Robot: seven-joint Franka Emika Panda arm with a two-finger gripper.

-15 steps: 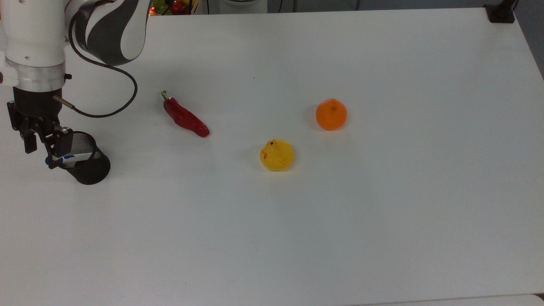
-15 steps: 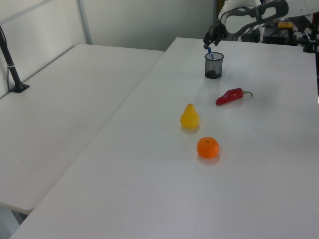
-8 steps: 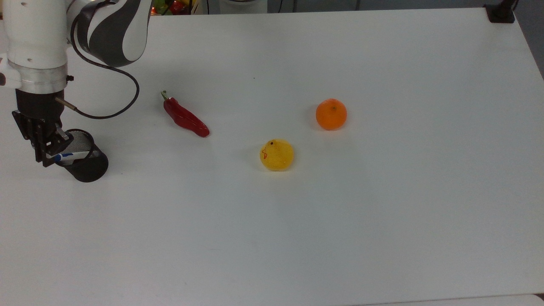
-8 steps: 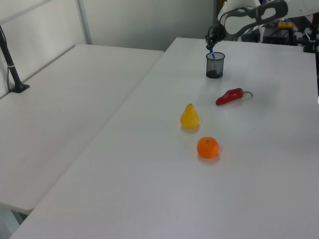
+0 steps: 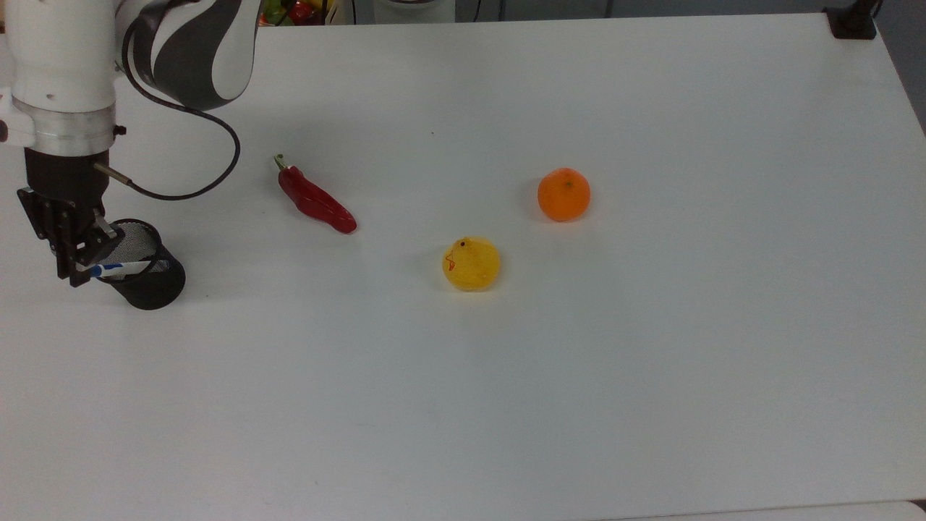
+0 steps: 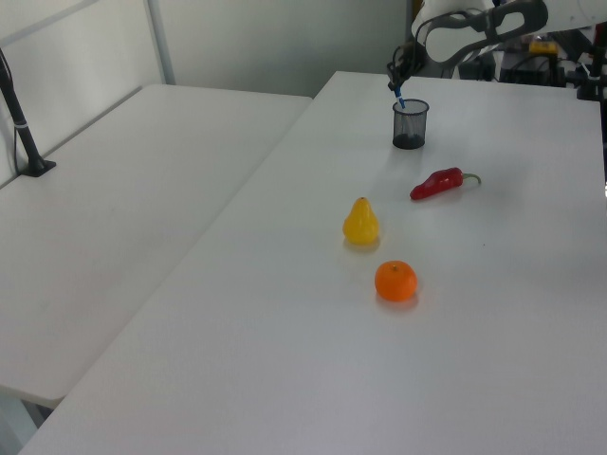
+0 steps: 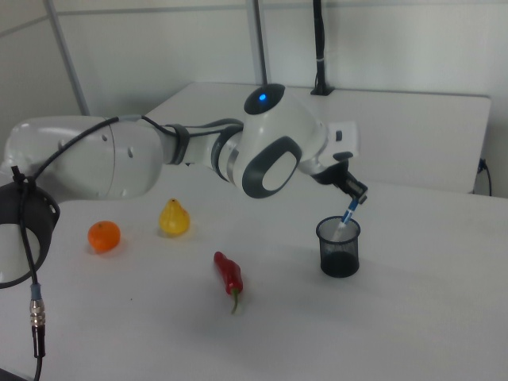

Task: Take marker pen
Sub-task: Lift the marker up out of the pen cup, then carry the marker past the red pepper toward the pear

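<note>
The marker pen (image 5: 120, 269), white with a blue cap, stands tilted in a black mesh cup (image 5: 150, 284) at the top view's left edge. My gripper (image 5: 78, 273) is shut on the pen's capped upper end, just above the cup's rim. In the right view the pen (image 7: 347, 217) leans out of the cup (image 7: 339, 249) toward my gripper (image 7: 355, 201). The left view has the pen (image 6: 399, 96) poking up from the cup (image 6: 410, 126) at the far end of the table, with my gripper (image 6: 394, 81) on its top.
On the white table (image 5: 651, 376) lie a red chilli (image 5: 316, 202), a yellow pear-shaped toy (image 5: 471, 264) and an orange (image 5: 563, 194), all to the top view's right of the cup. A black clamp (image 5: 852, 22) sits at the far right corner.
My gripper's fingers closed on the pen's cap end and nudged the cup slightly. Since then the pen has lifted a little while still inside the cup.
</note>
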